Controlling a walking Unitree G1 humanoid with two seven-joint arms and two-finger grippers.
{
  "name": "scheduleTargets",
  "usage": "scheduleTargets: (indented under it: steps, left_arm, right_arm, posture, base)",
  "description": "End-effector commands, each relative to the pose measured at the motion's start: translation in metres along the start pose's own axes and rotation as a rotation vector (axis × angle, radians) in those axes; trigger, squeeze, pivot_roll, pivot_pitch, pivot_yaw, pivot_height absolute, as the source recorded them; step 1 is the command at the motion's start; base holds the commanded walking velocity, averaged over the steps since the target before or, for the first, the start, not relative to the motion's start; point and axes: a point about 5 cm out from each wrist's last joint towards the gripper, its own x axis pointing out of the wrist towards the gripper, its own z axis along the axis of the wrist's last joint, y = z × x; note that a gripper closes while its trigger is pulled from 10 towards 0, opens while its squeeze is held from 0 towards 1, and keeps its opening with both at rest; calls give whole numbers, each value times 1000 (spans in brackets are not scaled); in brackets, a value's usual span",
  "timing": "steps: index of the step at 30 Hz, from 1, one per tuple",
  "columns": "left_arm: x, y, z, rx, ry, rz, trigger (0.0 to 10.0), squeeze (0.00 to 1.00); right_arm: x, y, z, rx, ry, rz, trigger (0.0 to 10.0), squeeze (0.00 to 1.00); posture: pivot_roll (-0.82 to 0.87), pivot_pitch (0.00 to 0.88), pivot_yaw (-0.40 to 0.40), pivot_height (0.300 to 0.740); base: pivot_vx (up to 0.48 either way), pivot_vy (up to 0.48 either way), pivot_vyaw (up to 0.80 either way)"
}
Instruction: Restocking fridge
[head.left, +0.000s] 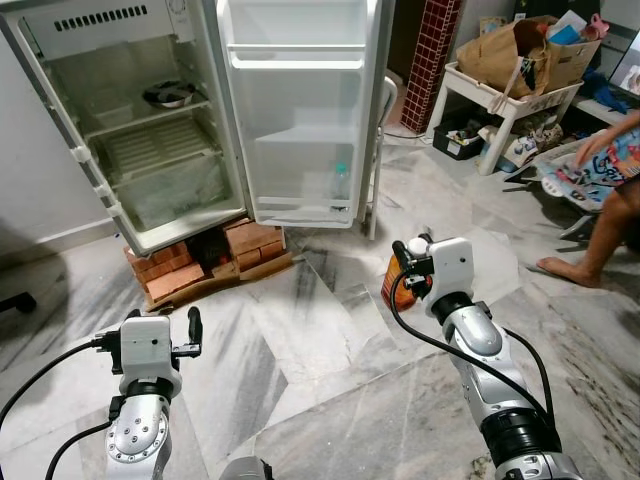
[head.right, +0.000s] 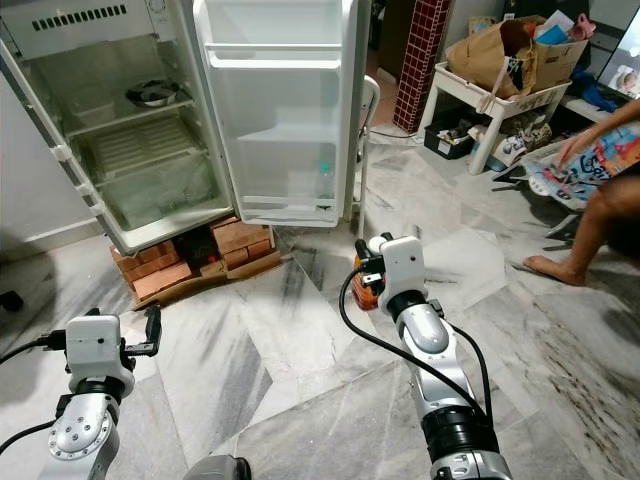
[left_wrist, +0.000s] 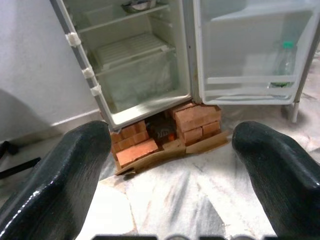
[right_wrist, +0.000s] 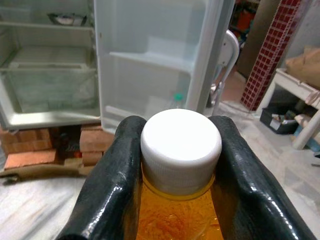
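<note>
- The left gripper hangs over the marble floor, its two black fingers spread wide with nothing between them.
- Ahead of it the fridge stands open on a stack of red bricks; a metal bowl sits on the upper wire shelf.
- The fridge door is swung open, and a clear plastic bottle with a green cap stands in its lowest door rack.
- The right gripper is held low above the floor, well short of the fridge, its fingers closed on the neck of an orange bottle with a white cap.
- At the far right, a white table carries a brown paper bag, and a person's leg rests on the floor.
</note>
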Motion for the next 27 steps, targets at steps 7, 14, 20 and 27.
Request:
scheduleTargets:
  steps: [7,14,20,27]
  left_arm:
    - [11,-5,7,-15,-41,-40,10000,0]
    - [19,-8,13,-18,-62,-77,10000,0]
    - [21,-11,15,-37,-71,-67,10000,0]
    - [16,-13,13,-43,-67,-77,10000,0]
  right_arm:
    - [14,14,15,23,-82,33,10000,0]
    - [19,35,23,1,-138,152,10000,0]
    - [20,35,22,-2,-137,140,10000,0]
    - [19,39,22,-7,-142,160,10000,0]
  posture:
    - [42,0,14,740]
    - [32,0,26,740]
    - [37,0,22,740]
    - [34,9,21,740]
  base:
    - [0,0,0]
    - [0,0,66]
    - [0,0,682]
    - [199,0,196]
